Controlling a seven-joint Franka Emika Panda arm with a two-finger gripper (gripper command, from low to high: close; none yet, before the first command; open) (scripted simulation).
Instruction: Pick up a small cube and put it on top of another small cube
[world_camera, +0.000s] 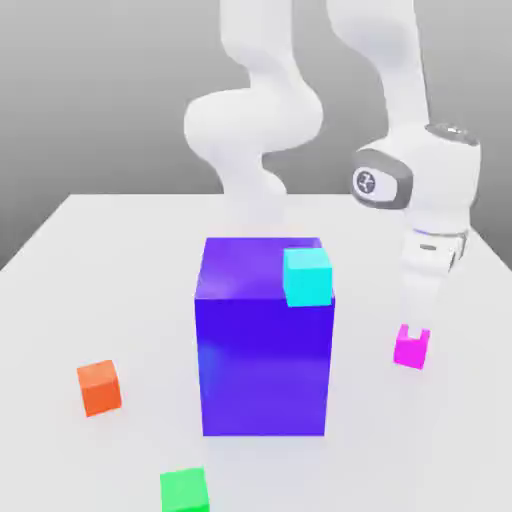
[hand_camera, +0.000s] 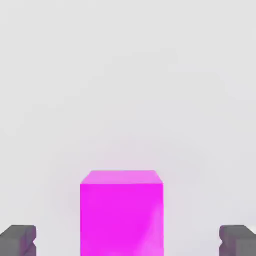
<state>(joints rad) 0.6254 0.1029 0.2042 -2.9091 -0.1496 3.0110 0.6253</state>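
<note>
The gripper (world_camera: 414, 330) reaches straight down over the pink cube (world_camera: 410, 348), which sits on the white table (world_camera: 90, 250) at the exterior view's right, well apart from the big blue block (world_camera: 262, 345). In the hand view the pink cube (hand_camera: 121, 212) lies between the two dark fingertips (hand_camera: 17, 240), with clear gaps on both sides, so the jaws stand released and grip nothing. The green cube (world_camera: 184, 490) rests at the near edge, left of the pink one. A cyan cube (world_camera: 307, 276) appears at the block's upper right corner, and an orange cube (world_camera: 99, 387) sits on the left.
</note>
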